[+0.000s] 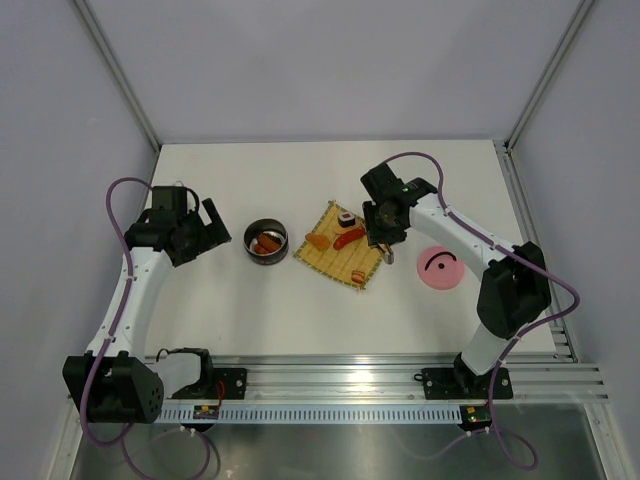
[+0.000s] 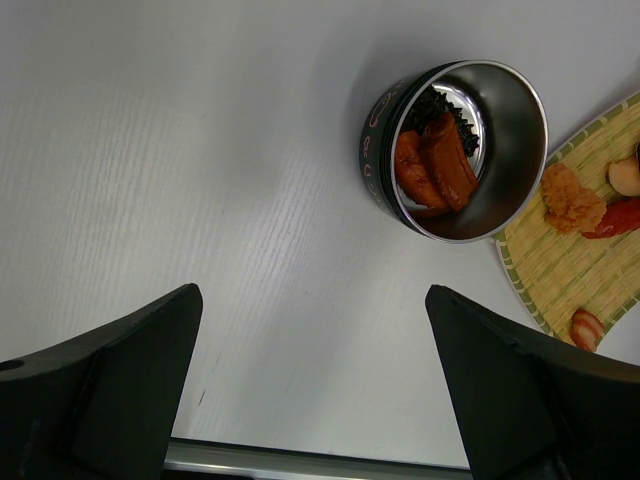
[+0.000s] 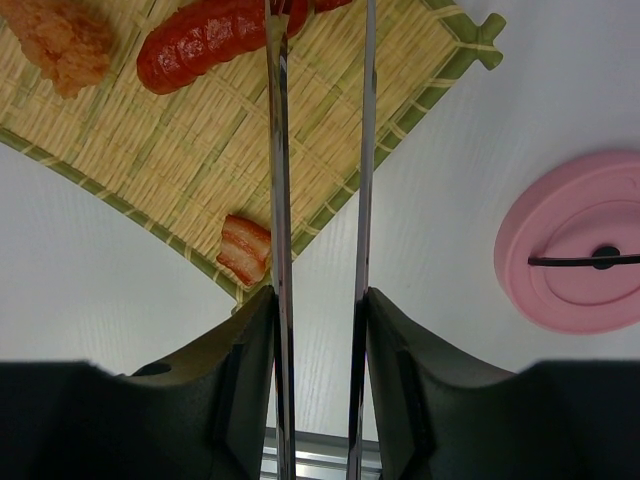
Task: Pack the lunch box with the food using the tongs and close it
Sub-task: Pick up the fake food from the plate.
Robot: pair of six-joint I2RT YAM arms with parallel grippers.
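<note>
The lunch box (image 1: 267, 241) is a round metal tin left of the mat, holding red-orange sausages (image 2: 437, 165) and a dark piece (image 2: 440, 105). On the bamboo mat (image 1: 340, 257) lie a red sausage (image 3: 215, 40), an orange chunk (image 3: 65, 45), a striped piece (image 3: 245, 250) and a sushi roll (image 1: 347, 217). My right gripper (image 3: 318, 295) is shut on the tongs (image 3: 278, 200), whose two thin arms reach up to the sausage's right end; the tips run out of frame. My left gripper (image 2: 312, 300) hangs open and holds nothing, left of the tin (image 2: 520, 120).
The flat pink lid (image 1: 438, 268) lies on the table right of the mat, also in the right wrist view as the lid (image 3: 580, 245). A metal rail runs along the near table edge (image 1: 330, 385). White walls enclose the back and sides.
</note>
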